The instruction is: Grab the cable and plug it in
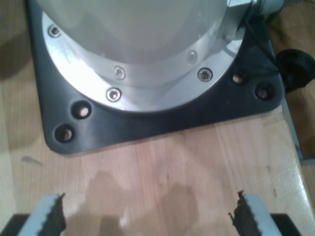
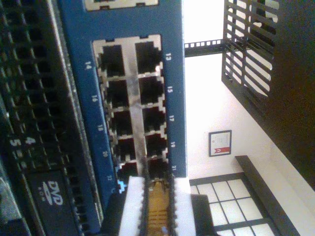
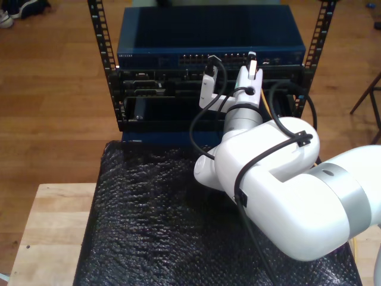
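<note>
With my second gripper (image 2: 156, 209) clenched on the cable (image 2: 158, 206), its plug just short of the blue switch (image 2: 78, 59) ports, any tilt could jam it against the metal divider; my first gripper (image 1: 146, 216) hangs released over the counter (image 1: 197, 162).

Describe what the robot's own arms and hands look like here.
The arm in the exterior view is glossy white, rounded, with a grey joint band and black cables clipped along it. My second hand has white fingers with dark serrated inner edges. My first hand has pale fingers with dark toothed pads, above a silver bolted flange on a black base plate.
</note>
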